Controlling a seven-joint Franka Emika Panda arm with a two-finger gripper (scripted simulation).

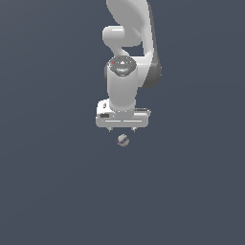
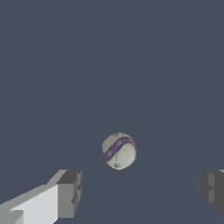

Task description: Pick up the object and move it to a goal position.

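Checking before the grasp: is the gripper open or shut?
Open: the gripper fingers stand wide apart, the ball untouched between them.

Matt, cracked stone-like ball (image 2: 119, 151) with purple streak, glossy white plastic-looking arm (image 1: 125, 86), matt grey claw (image 2: 142, 192) pads

There's the ball (image 1: 123, 140), tiny, grey-white and cracked-looking with a dark purple streak curling across it, far smaller than the white gripper (image 1: 122, 129) head, sitting free just below the spread fingertips and, in the wrist view, between the two grey pads (image 2: 70, 194), touching neither.
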